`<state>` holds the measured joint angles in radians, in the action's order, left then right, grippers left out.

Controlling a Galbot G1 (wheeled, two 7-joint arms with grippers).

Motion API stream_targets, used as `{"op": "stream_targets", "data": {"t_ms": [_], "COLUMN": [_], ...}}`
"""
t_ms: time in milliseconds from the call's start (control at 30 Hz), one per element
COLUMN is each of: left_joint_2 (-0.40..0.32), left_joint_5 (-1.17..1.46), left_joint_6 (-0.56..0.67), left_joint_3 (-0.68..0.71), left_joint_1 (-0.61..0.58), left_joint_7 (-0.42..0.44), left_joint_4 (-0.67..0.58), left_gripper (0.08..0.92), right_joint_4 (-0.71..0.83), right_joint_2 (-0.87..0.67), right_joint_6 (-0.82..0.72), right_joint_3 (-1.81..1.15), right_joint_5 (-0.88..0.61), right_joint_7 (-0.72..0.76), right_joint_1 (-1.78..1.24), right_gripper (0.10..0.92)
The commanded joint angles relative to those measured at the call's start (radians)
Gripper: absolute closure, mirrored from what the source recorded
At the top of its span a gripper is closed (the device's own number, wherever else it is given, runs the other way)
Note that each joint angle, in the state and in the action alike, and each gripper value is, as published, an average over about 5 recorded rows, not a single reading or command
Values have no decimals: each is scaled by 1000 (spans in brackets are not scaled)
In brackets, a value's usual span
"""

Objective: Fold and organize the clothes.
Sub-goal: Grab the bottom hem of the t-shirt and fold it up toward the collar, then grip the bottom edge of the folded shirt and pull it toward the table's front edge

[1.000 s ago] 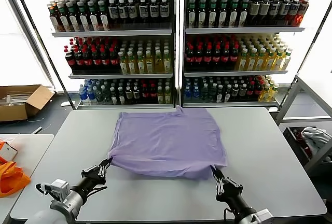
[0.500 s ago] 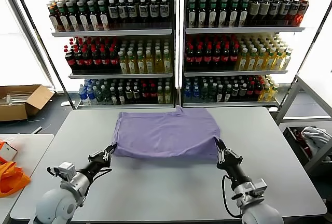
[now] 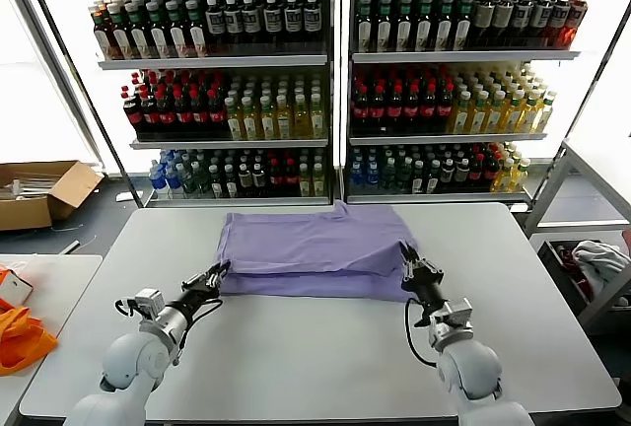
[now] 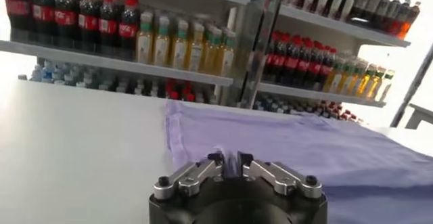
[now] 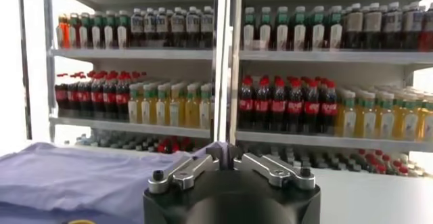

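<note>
T-shirt (image 3: 314, 250) folded on table (image 3: 296, 357), left hand (image 3: 219, 273) and right hand (image 3: 406, 261) at its near corners

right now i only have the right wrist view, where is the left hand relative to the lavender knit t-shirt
Observer: The left hand is at the near left corner of the lavender knit T-shirt, low over the grey table.
Operator: and my right hand, is it at the shirt too
Observer: The right hand is at the shirt's right edge. I cannot tell whether it touches the cloth.
Operator: how does the shirt lie
Observer: It is folded over into a wide band at the far middle of the table, with a lower layer showing along the near edge.
</note>
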<state>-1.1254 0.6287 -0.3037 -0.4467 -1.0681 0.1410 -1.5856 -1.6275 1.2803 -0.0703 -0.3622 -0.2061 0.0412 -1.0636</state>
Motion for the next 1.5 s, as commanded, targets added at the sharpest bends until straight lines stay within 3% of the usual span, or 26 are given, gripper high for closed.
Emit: {"op": "stream_targets", "data": {"t_ms": [33, 267, 500, 700, 800, 933, 1500], "left_joint_2": [1, -24, -55, -62, -59, -53, -27], "left_joint_5": [-28, -61, -146, -157, -158, -164, -169], "left_joint_6": [25, -13, -75, -123, -134, -153, -135], "left_joint_3": [-30, -48, -19, -13, -11, -11, -28], "left_joint_1": [-19, -169, -148, -112, -107, -107, -125], "left_joint_7": [-34, -70, -95, -97, -86, -66, -39], "left_joint_4": [-25, -163, -123, -74, -63, -63, -98], "left_gripper": [661, 453, 254, 180, 177, 228, 744], "right_joint_4": [35, -144, -208, -164, -146, -143, -167], "right_joint_2": [-5, -36, -50, -41, -34, -28, -46], "right_joint_6": [-43, -110, -177, -232, -265, -287, -281], "right_joint_3": [30, -16, -38, -18, -2, 8, 16], "right_joint_5": [73, 71, -22, -96, -127, -159, -193], "right_joint_7": [-36, -96, -157, -182, -192, -201, -187], "right_joint_1": [22, -161, -253, -213, -193, -187, -216], "right_gripper": [598, 399, 221, 211, 263, 375, 867]}}
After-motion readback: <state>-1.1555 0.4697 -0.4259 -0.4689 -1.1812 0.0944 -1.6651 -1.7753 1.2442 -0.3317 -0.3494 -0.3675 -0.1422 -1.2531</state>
